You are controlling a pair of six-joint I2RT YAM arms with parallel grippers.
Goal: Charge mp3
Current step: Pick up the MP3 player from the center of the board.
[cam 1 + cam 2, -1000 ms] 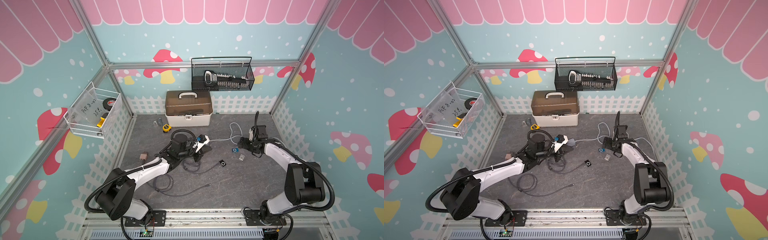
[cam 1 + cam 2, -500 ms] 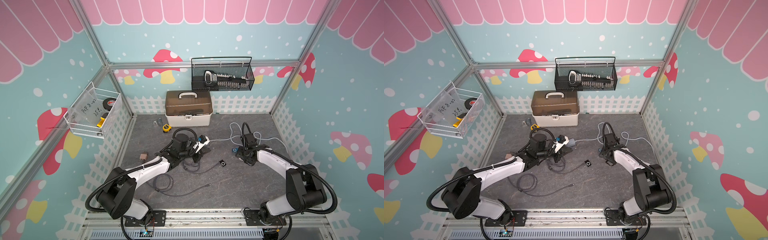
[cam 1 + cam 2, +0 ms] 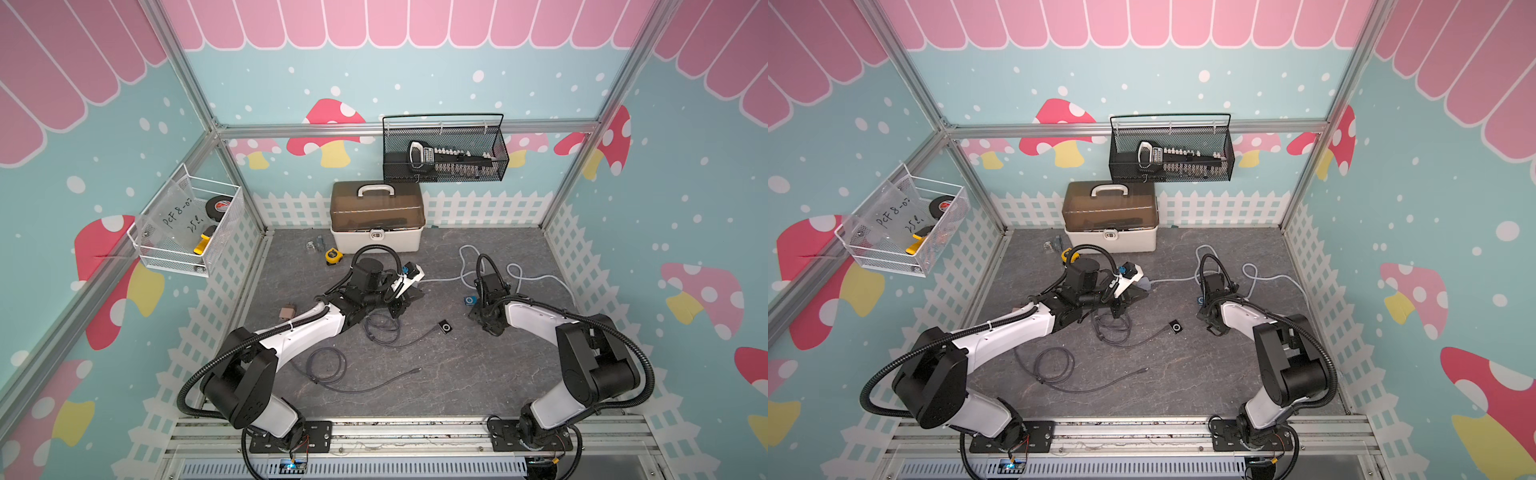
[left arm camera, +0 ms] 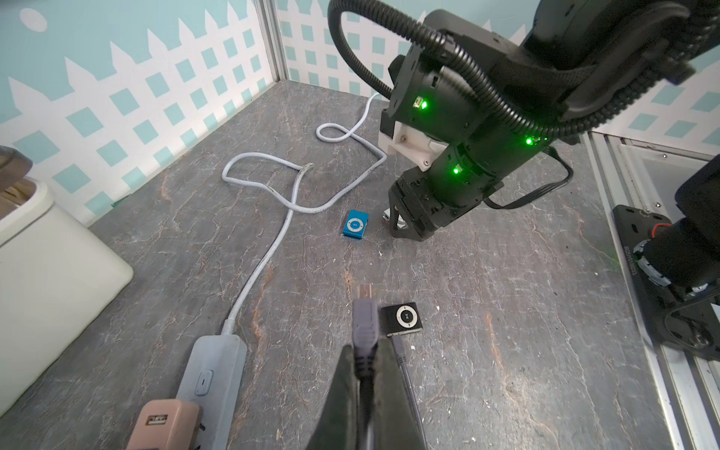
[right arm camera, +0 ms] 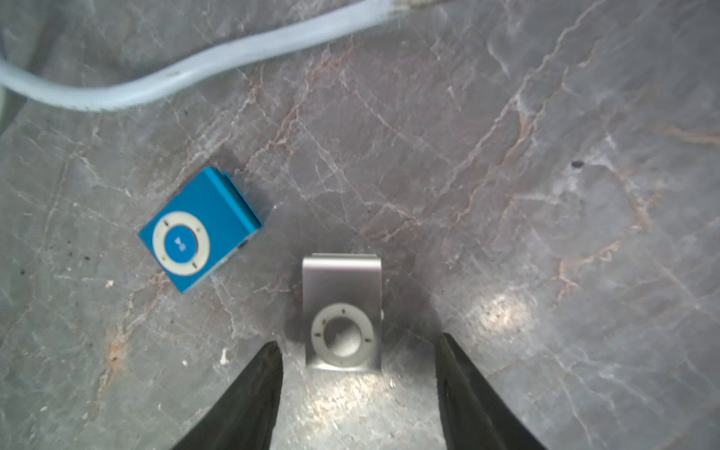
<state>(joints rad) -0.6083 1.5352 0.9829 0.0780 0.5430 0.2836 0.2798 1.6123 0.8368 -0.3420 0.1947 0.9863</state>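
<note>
Black jaws of the right gripper stand partly open astride the small silver metal mp3 player, a gap on each side, holding nothing. The player lies flat on the grey marbled tabletop, a blue square mp3 player just beside it. A good close, I judge, is centred and low, so both jaws meet the side edges together and nothing skids into the blue one. Further off, the left gripper is clamped on the grey USB plug, metal tip exposed; the grasp should leave the port edge free.
</note>
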